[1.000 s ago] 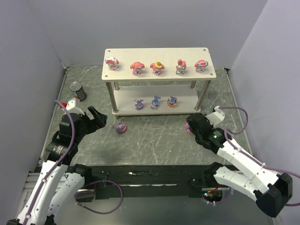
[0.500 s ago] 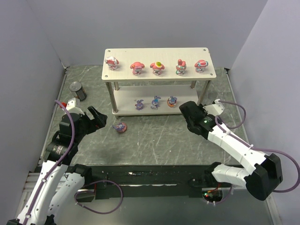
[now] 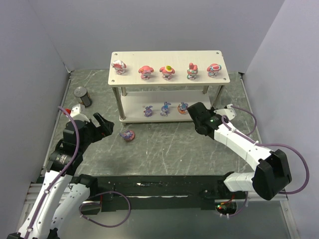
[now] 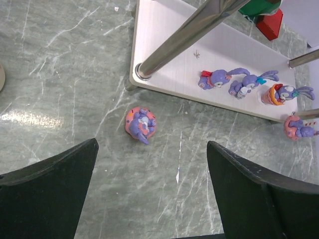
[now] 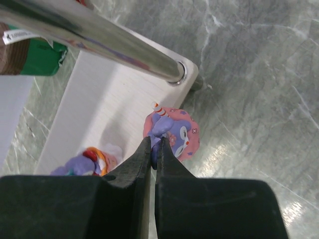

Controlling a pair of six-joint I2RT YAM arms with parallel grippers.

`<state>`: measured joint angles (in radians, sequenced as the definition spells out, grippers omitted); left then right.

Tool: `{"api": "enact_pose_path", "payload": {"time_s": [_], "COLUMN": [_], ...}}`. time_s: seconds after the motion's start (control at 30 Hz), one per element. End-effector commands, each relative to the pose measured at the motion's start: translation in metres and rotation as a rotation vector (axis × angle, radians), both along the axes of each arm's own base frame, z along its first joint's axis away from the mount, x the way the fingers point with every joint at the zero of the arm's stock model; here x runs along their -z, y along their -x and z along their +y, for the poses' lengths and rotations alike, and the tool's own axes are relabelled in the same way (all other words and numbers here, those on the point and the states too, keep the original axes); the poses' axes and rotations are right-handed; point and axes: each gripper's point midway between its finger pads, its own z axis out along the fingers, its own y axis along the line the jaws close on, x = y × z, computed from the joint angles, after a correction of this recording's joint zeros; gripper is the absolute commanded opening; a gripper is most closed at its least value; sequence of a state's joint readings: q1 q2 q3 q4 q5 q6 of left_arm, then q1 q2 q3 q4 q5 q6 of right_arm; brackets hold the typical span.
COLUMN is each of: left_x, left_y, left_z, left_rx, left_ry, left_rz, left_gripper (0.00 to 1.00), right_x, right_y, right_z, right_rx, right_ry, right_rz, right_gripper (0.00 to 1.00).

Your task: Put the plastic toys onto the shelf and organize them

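**STATUS: RIGHT GRIPPER AT SHELF, LOWER BOARD, WITH TOY**

1. Reference item. The shelf (image 3: 169,56) stands at the far middle of the worktop (image 3: 164,149). All positions below are given relative to the shelf.

2. Top board. Five pink and red toys (image 3: 167,72) stand in one row along its length, spaced apart.

3. Lower board. Three purple-blue toys (image 4: 244,84) stand in a row toward the board's middle and right, close together.

4. Right gripper (image 5: 154,144). Clenched on the carried toy (image 5: 177,137), a purple figure on a pink spotted base. The fingers are closed to a narrow slit, with the toy at their tips. The toy is at the right front corner of the lower board, just beside the right front leg. It cannot be determined whether it rests on the board.

5. Left gripper (image 3: 104,125). Released, with jaws spread wide and nothing between them. It hangs over the worktop, in front of and to the left of the shelf.

6. Loose toy (image 4: 141,124). A purple figure on a pink base lies on the worktop just in front of the shelf's left front corner, not touching the lower board.

7. A dark can (image 3: 82,95) stands on the worktop to the left of the shelf, well apart from it.
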<state>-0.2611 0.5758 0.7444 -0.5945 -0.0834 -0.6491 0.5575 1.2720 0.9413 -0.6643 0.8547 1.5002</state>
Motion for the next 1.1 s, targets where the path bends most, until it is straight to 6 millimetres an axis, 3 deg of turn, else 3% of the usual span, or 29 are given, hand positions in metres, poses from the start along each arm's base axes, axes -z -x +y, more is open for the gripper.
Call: {"api": "enact_pose_path", "payload": {"time_s": [0.0,0.5,0.97,1.07], "left_x": [-0.009,-0.005,-0.003,-0.003], "left_y": [-0.006,-0.008,-0.008,-0.009], "left_z": [-0.001,-0.002,-0.002,-0.002], "left_rx": [0.0,0.0,0.0,0.0], "left_ry": [0.012,0.007,0.005,0.005], "left_rz": [-0.027,-0.007,-0.001,-0.003], "left_gripper": [0.96,0.96,0.96,0.96], "right_x": [-0.028,-0.031,-0.016,-0.015], "right_y": [-0.023,-0.066,-0.075,-0.076], "right_z": [-0.007,0.011,0.011,0.012], "right_rx": [0.084,0.022,0.059,0.058], "right_ry": [-0.024,-0.005,-0.005,-0.003], "right_rz": [-0.121,-0.141,-0.097,-0.094], "right_gripper": [0.0,0.0,0.0,0.07]}}
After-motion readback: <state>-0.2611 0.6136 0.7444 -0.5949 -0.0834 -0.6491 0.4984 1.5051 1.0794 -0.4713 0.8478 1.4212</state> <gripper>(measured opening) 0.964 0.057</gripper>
